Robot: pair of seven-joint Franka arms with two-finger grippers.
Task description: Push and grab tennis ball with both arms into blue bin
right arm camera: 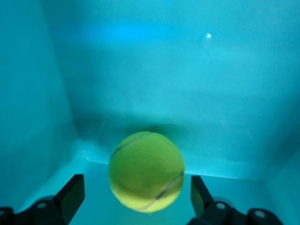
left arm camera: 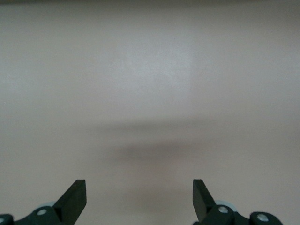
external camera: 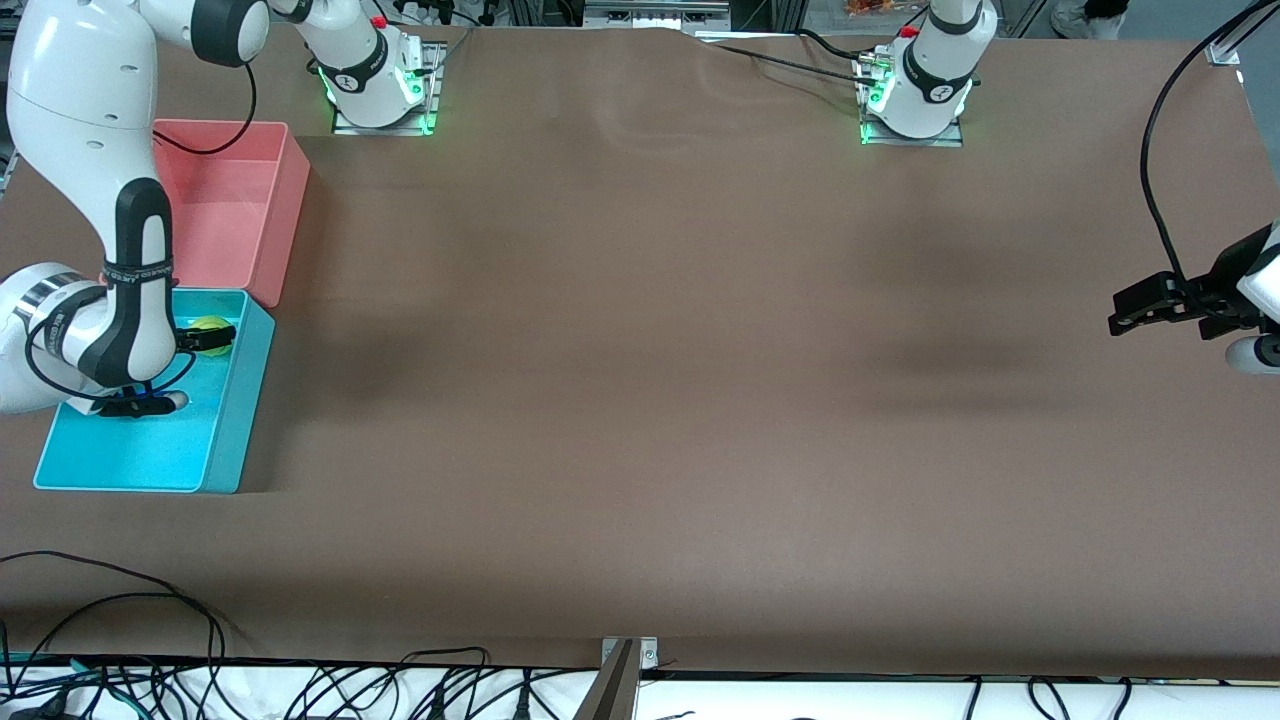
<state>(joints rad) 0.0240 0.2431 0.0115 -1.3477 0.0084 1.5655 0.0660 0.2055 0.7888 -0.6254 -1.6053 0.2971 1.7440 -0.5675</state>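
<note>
1. Tennis ball (right arm camera: 146, 171) sits between my right gripper's (right arm camera: 133, 199) two black fingers, and I see a gap on each side of it in the right wrist view, so the fingers are spread wider than the ball and are not pressing on it.
2. From the front view I place the ball (external camera: 209, 330) inside the blue bin (external camera: 238, 425), in the part of the bin farther from the front camera, close to the wall that faces the pink bin.
3. I cannot tell from these views whether the ball rests on the bin floor or is just above it; the wrist view shows a dark shadow on the cyan surface right by it.
4. The right gripper (external camera: 207, 338) is down inside the blue bin, with the right arm (external camera: 90, 120) bending down over that end of the table.
5. The blue bin stands at the right arm's end of the table, and the pink bin (external camera: 280, 215) stands just beside it, farther from the front camera.
6. My left gripper (external camera: 1140, 305) hangs over the bare brown table (external camera: 640, 400) at the left arm's end, well apart from both bins, and that arm waits.
7. In the left wrist view its fingers (left arm camera: 75, 199) stand wide apart with nothing between them, only tabletop below.
</note>
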